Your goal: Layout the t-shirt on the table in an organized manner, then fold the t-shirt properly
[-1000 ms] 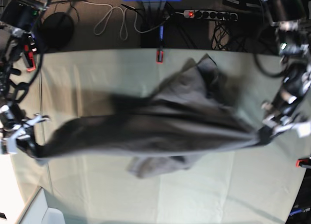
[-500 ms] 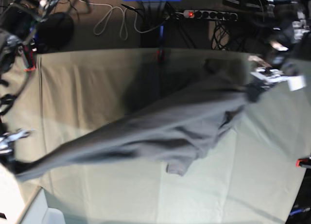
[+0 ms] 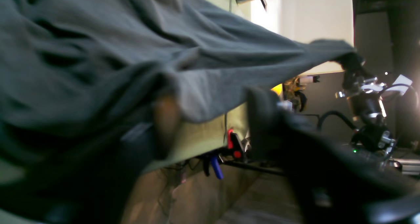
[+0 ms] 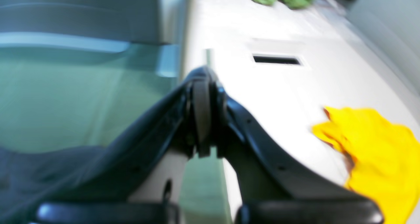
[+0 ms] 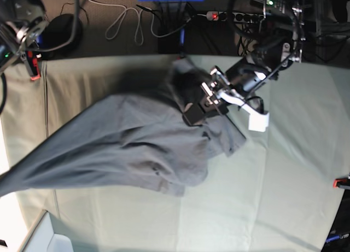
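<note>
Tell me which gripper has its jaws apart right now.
The left gripper, over one end of the t-shirt: its fingers stand apart with the cloth edge between them. The right gripper is pinched shut on the shirt's far end.

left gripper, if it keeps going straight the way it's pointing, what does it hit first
Most likely the t-shirt. In the left wrist view the left gripper has its jaws apart, with the dark grey cloth draped right at the fingertips and the table edge behind it. Blur makes depth uncertain.

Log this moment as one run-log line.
phase: spreading | t-shirt: bunched, one end trailing off table edge | left end effector: open over shirt | right end effector: shut
</note>
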Controlling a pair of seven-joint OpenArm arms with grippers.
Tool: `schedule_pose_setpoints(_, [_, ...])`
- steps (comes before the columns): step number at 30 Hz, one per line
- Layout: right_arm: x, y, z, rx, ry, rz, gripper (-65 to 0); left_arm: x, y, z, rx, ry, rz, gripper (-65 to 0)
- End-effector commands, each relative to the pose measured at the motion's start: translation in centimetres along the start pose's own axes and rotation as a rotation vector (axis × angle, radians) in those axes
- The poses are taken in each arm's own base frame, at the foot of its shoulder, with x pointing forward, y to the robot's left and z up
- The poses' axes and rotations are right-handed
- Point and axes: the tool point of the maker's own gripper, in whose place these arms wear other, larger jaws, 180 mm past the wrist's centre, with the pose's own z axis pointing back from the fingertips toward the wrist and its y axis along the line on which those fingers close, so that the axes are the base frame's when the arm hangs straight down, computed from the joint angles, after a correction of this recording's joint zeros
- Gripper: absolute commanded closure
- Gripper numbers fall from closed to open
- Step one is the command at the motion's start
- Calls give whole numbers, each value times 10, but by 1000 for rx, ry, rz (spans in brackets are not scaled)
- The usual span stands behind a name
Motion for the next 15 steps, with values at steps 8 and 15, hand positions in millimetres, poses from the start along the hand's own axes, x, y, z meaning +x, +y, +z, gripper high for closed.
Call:
schedule_pose_setpoints(8, [-6,-14,2,-32,-13,-36,0,71,29,-13,44,-128,9,-590])
schedule_pose_setpoints(15, [-49,8,10,3,71,-70,0,106,67,-54,177,-201,-19,-590])
